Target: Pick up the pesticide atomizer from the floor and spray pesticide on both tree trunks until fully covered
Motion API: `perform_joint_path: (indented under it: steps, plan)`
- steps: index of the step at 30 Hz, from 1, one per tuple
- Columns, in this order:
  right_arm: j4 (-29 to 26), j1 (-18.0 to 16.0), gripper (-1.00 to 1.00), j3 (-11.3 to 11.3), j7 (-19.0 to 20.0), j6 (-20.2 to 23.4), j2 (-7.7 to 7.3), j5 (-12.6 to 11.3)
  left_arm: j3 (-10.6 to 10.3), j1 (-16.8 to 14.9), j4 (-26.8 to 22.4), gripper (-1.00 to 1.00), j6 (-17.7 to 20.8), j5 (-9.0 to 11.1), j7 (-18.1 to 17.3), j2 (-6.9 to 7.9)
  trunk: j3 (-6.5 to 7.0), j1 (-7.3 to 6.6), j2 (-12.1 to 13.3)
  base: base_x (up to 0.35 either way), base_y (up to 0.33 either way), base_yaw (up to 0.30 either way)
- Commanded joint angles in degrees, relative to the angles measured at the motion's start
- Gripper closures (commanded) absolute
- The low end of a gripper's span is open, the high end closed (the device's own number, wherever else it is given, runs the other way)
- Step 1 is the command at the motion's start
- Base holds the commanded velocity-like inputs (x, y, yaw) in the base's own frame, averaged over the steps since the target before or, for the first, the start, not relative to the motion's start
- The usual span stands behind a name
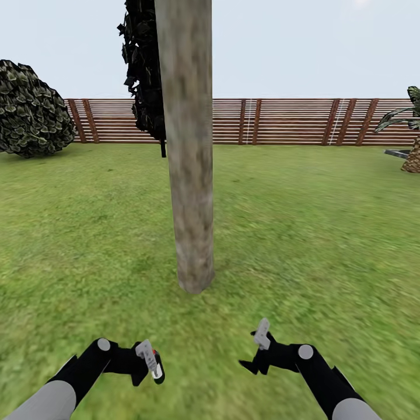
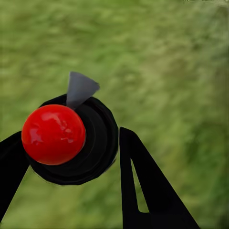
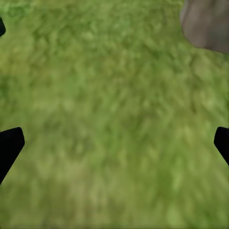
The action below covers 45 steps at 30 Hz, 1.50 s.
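A thick grey-brown tree trunk (image 1: 189, 175) rises from the garden grass (image 1: 326, 233) straight ahead, its crown above the picture. Low on the left, my left gripper (image 1: 150, 363) is shut on the pesticide atomizer (image 1: 157, 367). In the left wrist view the atomizer (image 2: 53, 134) is a black round body with a red ball cap and a grey nozzle, between the black fingers (image 2: 143, 191). My right gripper (image 1: 255, 350) stands open and empty over the grass, a short way from the trunk's base (image 3: 207, 24).
A brown slatted fence (image 1: 280, 122) closes the lawn at the back. A round leafy bush (image 1: 29, 111) stands far left, a narrow black tree (image 1: 143, 70) behind the trunk, a short palm (image 1: 411, 134) far right. Grass lies open on both sides of the trunk.
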Motion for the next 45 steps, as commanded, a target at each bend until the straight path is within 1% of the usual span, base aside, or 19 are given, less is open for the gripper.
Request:
perform_joint_path:
  steps: [1, 2, 4, 6, 7, 9, 10, 13, 16, 18, 21, 26, 29, 32, 34, 35, 37, 42, 45]
  plan:
    - [-0.03, -0.03, -1.00, 0.37, 0.08, -0.32, 0.05, 0.52, -0.21, -0.02, -0.41, 1.00, 0.04, -0.47, -0.26, -0.19, -0.05, -0.01, -0.02, 0.000, 0.000, 0.000]
    - [-0.03, -0.03, -1.00, 0.70, 0.09, -0.31, 0.10, 0.52, -0.23, -0.03, -0.52, 1.00, 0.13, -0.58, -0.32, -0.33, -0.05, -0.01, -0.02, 0.000, 0.000, 0.000]
    - [-0.06, -0.03, -1.00, 2.30, 0.10, -0.30, 0.47, 0.52, -0.26, -0.01, -0.71, 1.00, 0.30, -0.98, -0.45, -0.80, -0.05, -0.01, -0.02, 0.000, 0.000, 0.000]
    - [-0.12, -0.04, -1.00, 4.95, 0.12, -0.28, 1.25, 0.51, -0.27, 0.00, -0.80, 1.00, 0.40, -2.10, -0.53, -1.25, -0.05, -0.01, -0.02, 0.000, 0.000, 0.000]
    - [-0.13, -0.04, -1.00, 5.51, 0.12, -0.28, 1.44, 0.49, -0.26, -0.01, -0.82, 1.00, 0.43, -2.48, -0.56, -1.32, -0.05, -0.01, -0.02, 0.000, 0.000, 0.000]
    - [-0.16, -0.08, -1.00, 6.95, 0.12, -0.28, 2.09, 0.46, -0.23, -0.05, -0.85, 1.00, 0.51, -4.14, -0.63, -1.72, -0.05, -0.01, -0.02, 0.000, 0.000, 0.000]
    - [-0.17, -0.10, 1.00, 7.31, 0.12, -0.28, 2.39, 0.45, -0.23, -0.06, -0.85, 1.00, 0.53, -4.80, -0.65, -2.07, -0.05, -0.01, -0.02, 0.000, 0.000, 0.000]
    - [-0.18, -0.12, 1.00, 7.86, 0.74, -0.28, 2.97, 0.44, -0.23, -0.06, -0.86, 1.00, 0.54, -6.15, -0.67, -2.97, -0.05, -0.01, -0.02, 0.000, 0.000, 0.000]
    - [-0.24, -0.15, 1.00, 7.98, 3.25, -0.28, 3.51, 0.48, -0.22, -0.07, -0.87, 1.00, 0.53, -6.76, -0.67, -3.51, -0.05, -0.01, -0.02, 0.000, 0.000, 0.000]
    - [-0.31, -0.19, 1.00, 8.02, 5.95, -0.28, 3.98, 0.57, -0.28, -0.08, -0.87, 1.00, 0.49, -7.18, -0.67, -4.19, -0.05, -0.01, -0.02, 0.000, 0.000, 0.000]
    - [-0.34, -0.21, 1.00, 8.05, 7.14, -0.31, 4.32, 0.56, -0.29, -0.08, -0.90, 1.00, 0.48, -7.44, -0.67, -5.42, -0.05, -0.01, -0.02, 0.000, 0.000, 0.000]
    - [-0.35, -0.68, 1.00, 8.07, 7.53, -0.36, 5.40, 0.55, -0.62, -0.08, -0.95, 1.00, 0.47, -7.74, -0.68, -6.84, -0.05, -0.01, -0.02, 0.000, 0.000, 0.000]
    - [-0.36, -1.14, 1.00, 8.10, 7.58, -0.36, 6.16, 0.53, -2.93, -0.08, -0.95, 1.00, 0.63, -9.53, -0.68, -7.83, -0.05, -0.01, -0.02, 0.000, 0.000, 0.000]
    - [-0.36, -1.60, 1.00, 8.11, 7.59, -0.36, 6.68, 0.53, -3.83, -0.11, -0.95, 1.00, 0.68, -10.17, -0.68, -8.77, -0.05, -0.01, -0.02, 0.000, 0.000, 0.000]
    - [-0.36, -1.71, 1.00, 8.12, 7.59, -0.36, 6.91, 0.52, -4.03, -0.15, -0.95, 1.00, 0.61, -10.32, -0.68, -9.30, -0.05, -0.01, -0.02, 0.000, 0.000, 0.000]
    - [-0.36, -1.96, 1.00, 8.14, 7.59, -0.36, 7.12, 0.52, -4.13, -0.16, -0.95, 1.00, 0.54, -10.42, -0.68, -10.23, -0.05, -0.01, -0.02, 0.000, 0.000, 0.000]
    - [-0.52, -2.14, 1.00, 8.19, 7.64, -0.36, 7.49, 0.52, -4.16, -0.21, -1.01, 1.00, 0.51, -10.44, -0.68, -10.69, -0.05, -0.01, -0.02, 0.000, 0.000, 0.000]
    - [-0.98, -2.22, 1.00, 8.21, 7.64, -0.33, 8.01, 0.52, -4.21, -0.25, -1.04, 1.00, 0.48, -10.44, -0.68, -11.33, -0.05, -0.01, -0.02, 0.000, 0.000, 0.000]
    - [-1.05, -2.23, 1.00, 8.22, 7.68, -0.29, 8.78, 0.60, -4.19, -0.63, -1.29, 1.00, 0.50, -10.43, -0.68, -11.61, -0.05, -0.01, -0.02, 0.000, 0.000, 0.000]
